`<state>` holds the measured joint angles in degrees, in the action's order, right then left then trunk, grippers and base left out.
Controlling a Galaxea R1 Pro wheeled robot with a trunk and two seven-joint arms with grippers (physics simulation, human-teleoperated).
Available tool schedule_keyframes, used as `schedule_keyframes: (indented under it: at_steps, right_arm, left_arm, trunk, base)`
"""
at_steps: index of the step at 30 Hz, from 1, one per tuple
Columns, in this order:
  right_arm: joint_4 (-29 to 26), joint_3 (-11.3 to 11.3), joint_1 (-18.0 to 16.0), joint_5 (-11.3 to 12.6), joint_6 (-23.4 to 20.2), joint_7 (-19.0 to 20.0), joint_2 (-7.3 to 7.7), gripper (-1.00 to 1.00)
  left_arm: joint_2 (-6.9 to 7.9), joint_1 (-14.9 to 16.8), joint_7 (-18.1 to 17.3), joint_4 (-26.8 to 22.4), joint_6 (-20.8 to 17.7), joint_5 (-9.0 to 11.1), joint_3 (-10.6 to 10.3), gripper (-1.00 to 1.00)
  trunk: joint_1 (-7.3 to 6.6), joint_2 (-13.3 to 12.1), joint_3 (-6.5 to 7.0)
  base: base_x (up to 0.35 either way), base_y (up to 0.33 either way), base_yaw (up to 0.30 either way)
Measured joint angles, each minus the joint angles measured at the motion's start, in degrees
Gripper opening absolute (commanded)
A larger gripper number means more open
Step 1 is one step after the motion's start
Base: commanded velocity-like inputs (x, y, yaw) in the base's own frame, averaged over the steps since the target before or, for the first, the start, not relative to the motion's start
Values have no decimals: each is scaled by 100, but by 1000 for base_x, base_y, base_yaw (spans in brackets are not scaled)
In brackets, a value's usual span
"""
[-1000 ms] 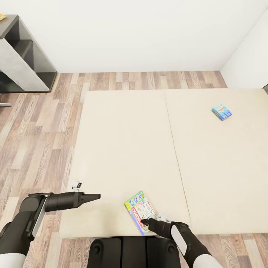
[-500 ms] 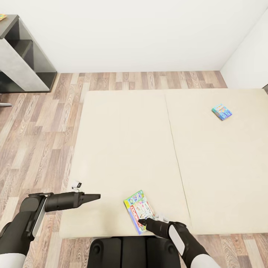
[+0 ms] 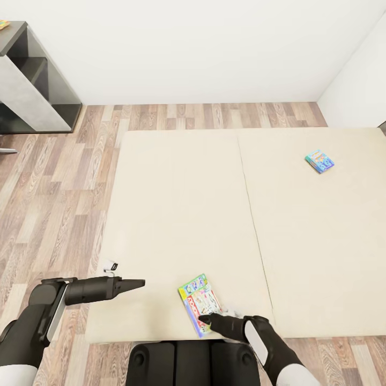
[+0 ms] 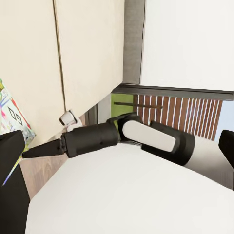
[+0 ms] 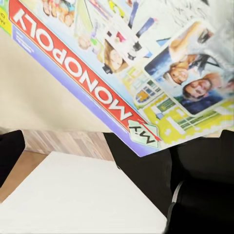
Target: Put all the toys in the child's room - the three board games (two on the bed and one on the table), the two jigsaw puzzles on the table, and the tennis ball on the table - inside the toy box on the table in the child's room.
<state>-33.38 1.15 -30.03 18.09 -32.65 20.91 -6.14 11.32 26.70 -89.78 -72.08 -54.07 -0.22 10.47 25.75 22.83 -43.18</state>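
On the beige two-part bed [image 3: 177,214], a Monopoly board game [image 3: 199,303] lies flat near the front edge. My right gripper [image 3: 205,319] is at its near corner, fingers open and low over the mattress. In the right wrist view the box [image 5: 122,73] is very close, with my dark fingers [image 5: 9,156] at either side. A second, smaller board game [image 3: 320,161] lies far right on the bed. My left gripper [image 3: 138,282] hovers open over the bed's front-left part, empty. In the left wrist view the right gripper [image 4: 29,152] points at the box [image 4: 12,117].
One end of the grey table [image 3: 32,91] stands at the far left by the white wall, with a small colourful flat thing [image 3: 4,24] on its top. Wood-plank floor [image 3: 59,203] runs left of and behind the bed. My dark base [image 3: 193,364] is against the bed's front edge.
My right gripper has crept a little left along the Monopoly box's near corner, and the box has shifted slightly left. The left arm and the far game are unchanged.
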Motion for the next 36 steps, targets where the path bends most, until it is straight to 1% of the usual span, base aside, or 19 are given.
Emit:
schedule_keyframes:
  at_steps: [1,3,5,9,13,17,21,23,26,30,36]
  right_arm:
    - [-33,-2,0,2,-115,-2,30,100]
    - [-209,-9,3,7,-500,-9,145,100]
    - [-395,-22,8,13,-690,-12,196,100]
    - [-692,-56,21,16,-1024,-15,257,100]
    - [-759,-66,24,19,-1323,-23,275,100]
    - [-846,-77,41,21,-1418,-23,275,100]
    - [-1189,-138,81,31,-1460,-25,278,100]
    - [-1571,-211,85,48,-1531,-31,285,100]
    - [-1830,-250,86,48,-1659,-34,305,100]
    - [-1975,-271,87,48,-1757,-34,366,100]
    - [-2030,-272,87,53,-1780,-29,401,100]
  left_arm:
    - [0,0,0,-1,0,0,0,100]
    - [0,0,0,-3,0,0,0,100]
    - [0,0,0,-2,0,0,0,100]
    - [0,0,0,-3,0,0,-3,100]
    - [-4,0,0,-3,0,0,-7,100]
    - [-1,0,0,0,0,0,-7,100]
    - [-1,-1,0,-1,1,0,-4,100]
    - [0,0,0,-1,1,0,-2,100]
    - [0,0,0,-2,1,0,-1,100]
    - [0,0,0,0,0,0,-1,100]
    - [0,0,0,0,0,0,-3,100]
  trunk:
    - [0,0,0]
    - [0,0,0]
    - [0,0,0]
    - [0,0,0]
    - [0,0,0]
    - [0,0,0]
    - [0,0,0]
    - [0,0,0]
    - [0,0,0]
    - [0,0,0]
    - [0,0,0]
  base:
    - [0,0,0]
    - [0,0,0]
    - [0,0,0]
    - [0,0,0]
    - [0,0,0]
    - [0,0,0]
    - [0,0,0]
    - [0,0,0]
    - [0,0,0]
    - [0,0,0]
    - [0,0,0]
